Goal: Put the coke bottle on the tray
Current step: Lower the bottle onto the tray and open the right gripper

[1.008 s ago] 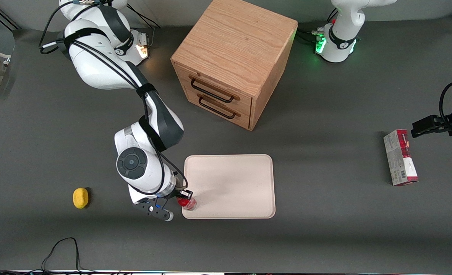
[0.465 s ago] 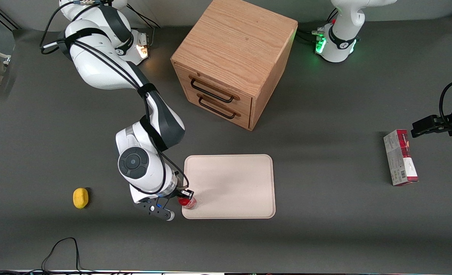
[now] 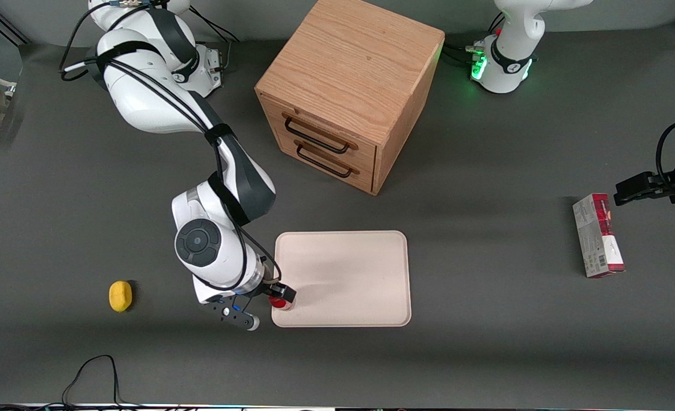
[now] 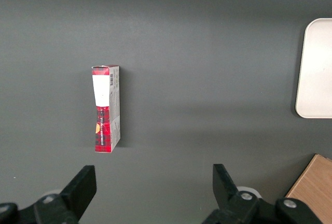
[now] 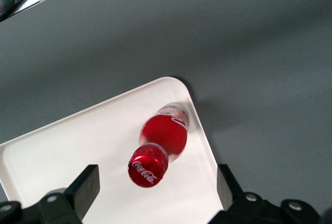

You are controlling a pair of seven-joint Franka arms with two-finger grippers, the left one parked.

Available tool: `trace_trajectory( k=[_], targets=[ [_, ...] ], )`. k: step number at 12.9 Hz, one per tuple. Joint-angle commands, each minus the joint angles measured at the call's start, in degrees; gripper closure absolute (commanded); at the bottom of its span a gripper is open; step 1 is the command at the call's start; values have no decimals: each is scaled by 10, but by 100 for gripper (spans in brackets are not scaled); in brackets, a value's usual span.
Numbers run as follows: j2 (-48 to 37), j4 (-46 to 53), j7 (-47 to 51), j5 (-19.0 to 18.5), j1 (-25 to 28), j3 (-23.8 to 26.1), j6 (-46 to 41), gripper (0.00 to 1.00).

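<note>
So my tool [image 3: 275, 299] is hanging right above the small slim red coke bottle with the red cap [image 5: 161, 145], fingers [image 5: 83, 187] spread wide on either side of it and not touching it. The bottle's standing upright in the corner of the big flat cream-white tray [image 3: 346, 279] that sits closest to the front camera at my working end, tucked just inside the raised rim. Honestly I'd call the job pretty much done: bottle's on the tray, I've let go. All that looks left is lifting straight up and backing off without clipping the cap, since it's so close to the edge a bump could tip it over the rim.

Around it on the dark grey bench [image 3: 485, 354]: a little yellow lemon-looking thing [image 3: 120, 295] out toward my end, a red-and-white carton [image 3: 598, 235] lying flat way over toward the parked arm's end, and farther from the camera the light oak two-drawer cabinet [image 3: 346, 85]. None of it's in my way.
</note>
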Motion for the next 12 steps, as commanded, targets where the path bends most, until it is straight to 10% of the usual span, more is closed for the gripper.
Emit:
trace_trajectory(
  k=[1,7,12],
  targets=[
    [7,17,20,-17,5,0,-2,0],
    [-46,5,7,-32,0,2,-108,0],
    [-300,-303,-196,16,-83,0,-105,0]
  ],
)
